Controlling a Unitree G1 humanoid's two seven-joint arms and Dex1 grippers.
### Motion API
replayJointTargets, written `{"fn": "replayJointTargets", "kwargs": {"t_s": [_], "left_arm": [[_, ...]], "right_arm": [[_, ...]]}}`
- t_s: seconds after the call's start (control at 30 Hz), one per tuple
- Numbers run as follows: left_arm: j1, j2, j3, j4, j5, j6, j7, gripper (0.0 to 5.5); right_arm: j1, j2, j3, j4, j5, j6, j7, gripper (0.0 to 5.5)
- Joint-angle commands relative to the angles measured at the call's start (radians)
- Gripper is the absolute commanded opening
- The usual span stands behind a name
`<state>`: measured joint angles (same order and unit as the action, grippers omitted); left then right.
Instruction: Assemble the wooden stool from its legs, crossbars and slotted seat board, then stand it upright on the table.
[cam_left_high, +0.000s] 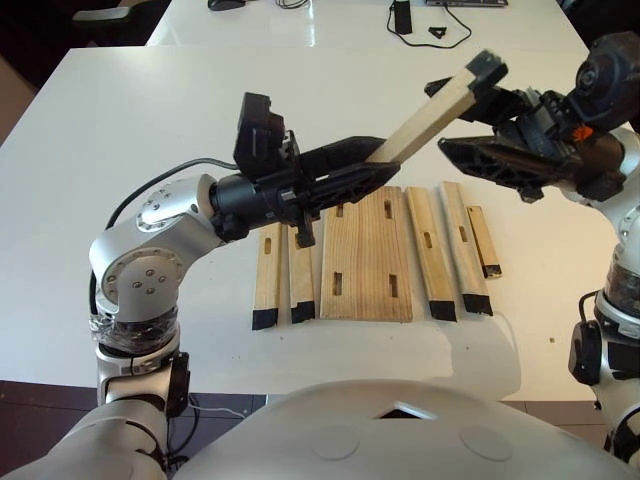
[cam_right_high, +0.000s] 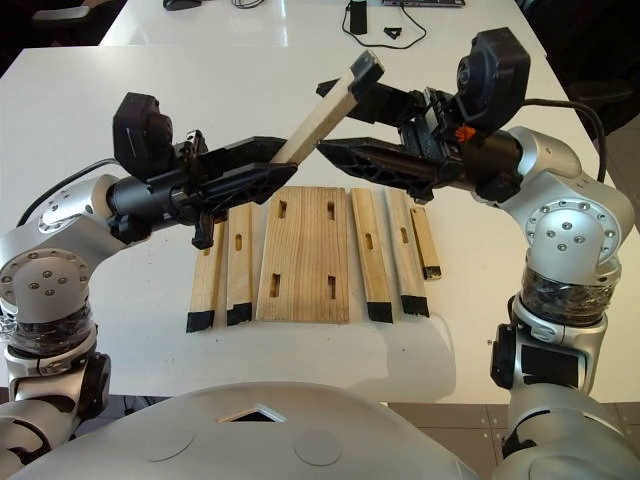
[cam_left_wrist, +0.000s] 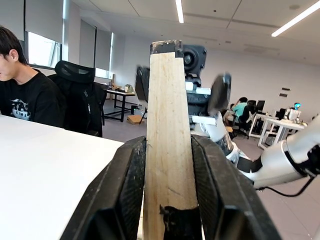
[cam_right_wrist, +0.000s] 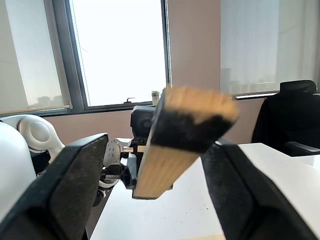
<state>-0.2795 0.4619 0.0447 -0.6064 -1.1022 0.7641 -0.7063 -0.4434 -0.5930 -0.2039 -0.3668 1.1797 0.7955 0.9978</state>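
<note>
Clamped low in the left end effector (cam_left_high: 385, 160) above the seat board (cam_left_high: 365, 255) by the desk's (cam_left_high: 150, 150) near edge, the crossbar (cam_left_high: 455, 100), judged light and stiff, is best taken on its flat faces by the parted right end effector (cam_left_high: 435, 118) straddling its top.

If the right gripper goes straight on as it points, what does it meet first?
Probably the wooden crossbar, held by the left gripper; its black-tipped end sits between the open fingers.

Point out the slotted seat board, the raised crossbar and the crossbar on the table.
slotted seat board (cam_left_high: 366, 250), left eye view, bare wood at its centre
raised crossbar (cam_left_high: 430, 122), left eye view, middle of its length
crossbar on the table, left eye view, its middle
</note>
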Motion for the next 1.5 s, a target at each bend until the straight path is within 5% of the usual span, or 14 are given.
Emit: {"fn": "replayJointTargets", "kwargs": {"t_s": [0.03,0.5,0.87,1.1,1.2,1.5], "left_arm": [[-0.006,0.012,-0.016,0.001,0.028,-0.019,-0.008,1.31],[-0.012,0.003,-0.023,0.009,0.040,-0.033,0.017,1.31],[-0.027,-0.010,-0.062,0.048,0.205,-0.091,0.065,1.31],[-0.011,-0.025,-0.073,0.084,0.290,-0.127,0.091,2.68],[0.006,-0.013,-0.076,0.109,0.344,-0.148,0.088,2.71],[0.148,-0.021,-0.113,0.077,0.458,-0.220,0.103,2.71]], "right_arm": [[-0.026,-0.030,0.003,0.004,0.018,0.021,0.020,3.22],[-0.005,-0.063,0.053,-0.015,-0.037,0.013,0.092,1.37],[0.012,-0.093,0.072,-0.001,-0.110,-0.036,0.131,1.37],[0.010,-0.097,0.080,0.041,-0.191,-0.084,0.160,1.29],[-0.007,-0.091,0.080,0.079,-0.231,-0.116,0.150,1.29],[0.001,-0.264,0.174,0.383,-0.659,-0.465,0.312,1.29]]}}
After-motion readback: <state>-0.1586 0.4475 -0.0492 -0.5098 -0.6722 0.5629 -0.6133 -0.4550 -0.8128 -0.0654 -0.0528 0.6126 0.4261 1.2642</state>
